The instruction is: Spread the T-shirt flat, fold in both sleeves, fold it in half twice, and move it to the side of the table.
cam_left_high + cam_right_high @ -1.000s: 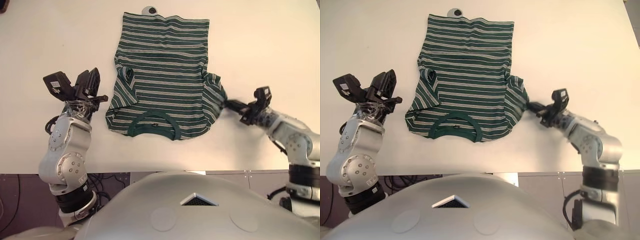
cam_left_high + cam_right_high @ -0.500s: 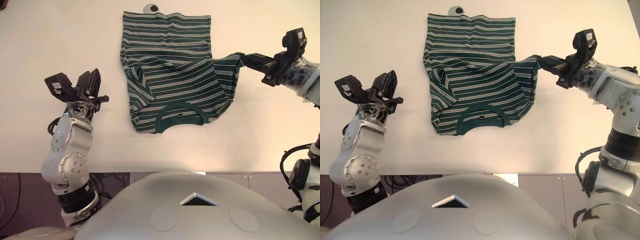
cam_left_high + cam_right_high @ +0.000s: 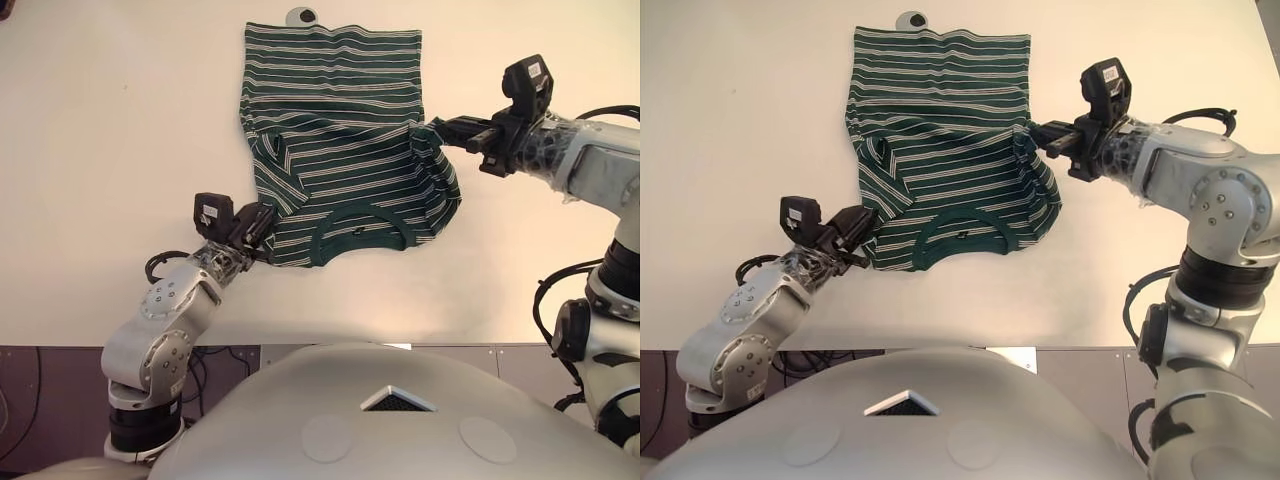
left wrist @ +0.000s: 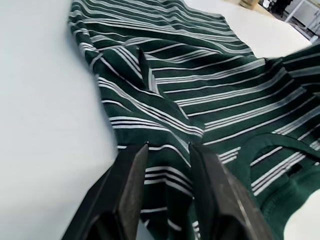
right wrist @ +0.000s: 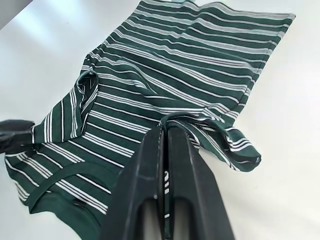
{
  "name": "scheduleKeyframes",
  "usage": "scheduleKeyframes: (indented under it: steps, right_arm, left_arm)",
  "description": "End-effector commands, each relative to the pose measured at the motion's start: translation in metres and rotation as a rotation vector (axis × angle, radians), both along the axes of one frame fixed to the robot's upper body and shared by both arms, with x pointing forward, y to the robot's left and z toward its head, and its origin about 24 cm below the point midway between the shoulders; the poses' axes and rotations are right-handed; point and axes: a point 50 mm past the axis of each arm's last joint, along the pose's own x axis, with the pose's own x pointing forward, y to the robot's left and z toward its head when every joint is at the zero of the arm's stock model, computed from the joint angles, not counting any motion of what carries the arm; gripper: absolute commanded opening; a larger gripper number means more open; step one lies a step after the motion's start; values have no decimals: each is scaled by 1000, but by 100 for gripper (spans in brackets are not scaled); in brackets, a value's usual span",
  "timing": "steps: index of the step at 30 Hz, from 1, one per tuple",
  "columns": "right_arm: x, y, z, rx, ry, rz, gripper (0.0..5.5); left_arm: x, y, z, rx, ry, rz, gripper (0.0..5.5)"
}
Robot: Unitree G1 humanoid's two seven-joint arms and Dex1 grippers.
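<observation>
Two sleeves are the business in hand, as I judge it. The T-shirt (image 3: 340, 130) lies on the table (image 3: 120, 120) with its collar (image 3: 360, 225) toward me and its hem (image 3: 330, 30) at the far side, touching a small grey disc (image 3: 299, 17). The body is mostly flat, though creases run slantwise across it.

The left sleeve (image 3: 272, 160) is turned in over the chest. The right sleeve (image 5: 225, 135) is bunched at the shirt's right edge, and there the right gripper (image 3: 437, 129) has it: the fingers are pressed together with a twist of striped cloth pinched at their tips. The left gripper (image 4: 167, 147) sits low at the near left shoulder corner, jaws apart, with cloth lying between and under them (nothing is clamped as far as I can see).

So the spreading looks roughly done and the sleeve folds are under way; neither halving has begun. For the next move I'd want the right sleeve laid flat across the body and let go without dragging the shirt sideways. The left jaws should close on that shoulder corner only if it is needed to steady or square the edge.
</observation>
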Motion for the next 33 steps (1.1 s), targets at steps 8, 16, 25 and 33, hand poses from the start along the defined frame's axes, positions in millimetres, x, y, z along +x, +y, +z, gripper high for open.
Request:
scheduleKeyframes:
  steps: [8, 16, 25, 33]
  right_arm:
    - [-6, 4, -5, 10, 38, 10, 3]
    - [-34, 7, -20, -26, 147, 80, 3]
    - [-35, 39, -27, -62, 192, 221, 3]
    - [-16, 55, -44, -87, 208, 224, 19]
  left_arm:
    - [-39, 26, -48, 411, 252, -250, 146]
    - [-20, 58, -15, 443, 166, -340, 146]
    - [11, 48, 32, 133, 24, -176, 146]
    - [18, 45, 38, 134, 2, -141, 146]
